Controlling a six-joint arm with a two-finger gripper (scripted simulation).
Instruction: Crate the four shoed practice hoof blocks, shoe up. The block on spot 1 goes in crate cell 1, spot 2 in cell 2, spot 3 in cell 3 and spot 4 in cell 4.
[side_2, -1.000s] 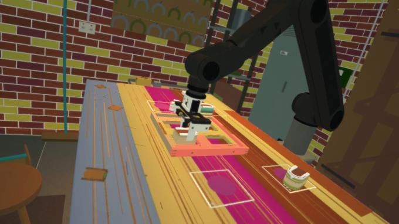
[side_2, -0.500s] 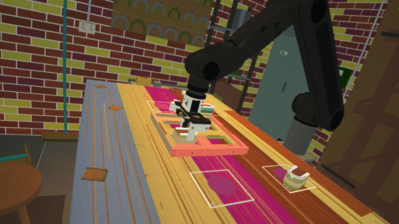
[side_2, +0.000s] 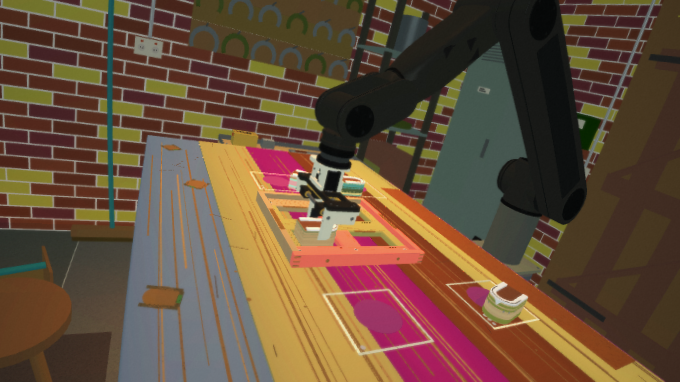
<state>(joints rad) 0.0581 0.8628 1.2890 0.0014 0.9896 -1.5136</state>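
A tan hoof block sits low in the near-left cell of the salmon-framed crate, mostly hidden by my gripper and the crate wall. A second block, cream and green with its white shoe up, stands in a white-outlined spot on the bench's near right. Another block with teal and cream bands shows partly behind the wrist, beyond the crate. The near-middle spot holds only its magenta disc, and the far-left spot holds a white-topped block, partly hidden behind my gripper. My gripper reaches down into the crate cell and still grips the tan block.
The crate lies mid-bench on the magenta strip. Small orange tags lie on the grey left strip of the bench. A round stool stands at the lower left, and a grey cabinet and shelving rise behind the bench.
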